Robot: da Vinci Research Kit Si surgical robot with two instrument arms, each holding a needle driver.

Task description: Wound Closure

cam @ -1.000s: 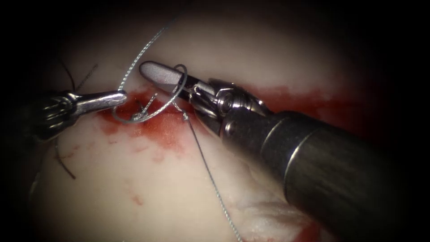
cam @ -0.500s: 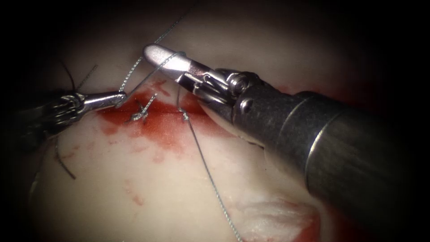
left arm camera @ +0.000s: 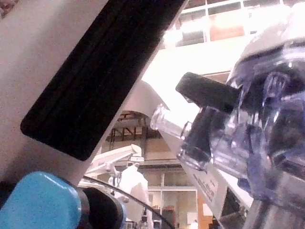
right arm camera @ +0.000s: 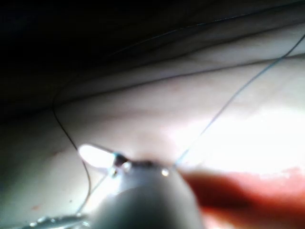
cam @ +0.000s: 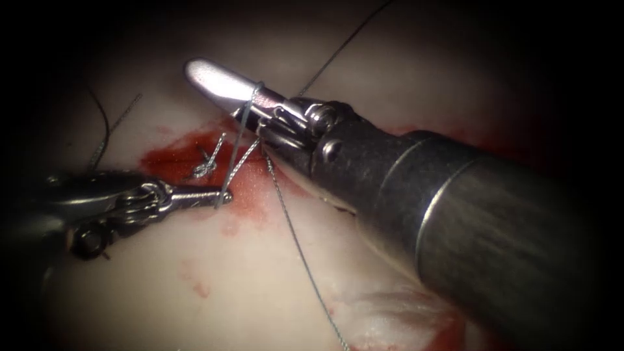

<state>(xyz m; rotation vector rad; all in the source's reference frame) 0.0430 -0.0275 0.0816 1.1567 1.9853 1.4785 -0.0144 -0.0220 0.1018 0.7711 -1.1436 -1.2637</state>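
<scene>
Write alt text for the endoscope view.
The left tool, jaws shut, holds the thread, which loops around the right tool, whose jaws look shut. Both sit over the red-stained cut in the tissue, beside a knot.

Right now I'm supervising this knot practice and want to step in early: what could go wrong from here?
1. The thin grey thread is wrapped around the right silver claw; the loop might slip off its smooth tip.
2. The left steel claw holds that thread by its very tip, so its grip could be lost.
3. The thread runs taut past the small tied knot on the pale, red-stained tissue; it might snag there.
</scene>
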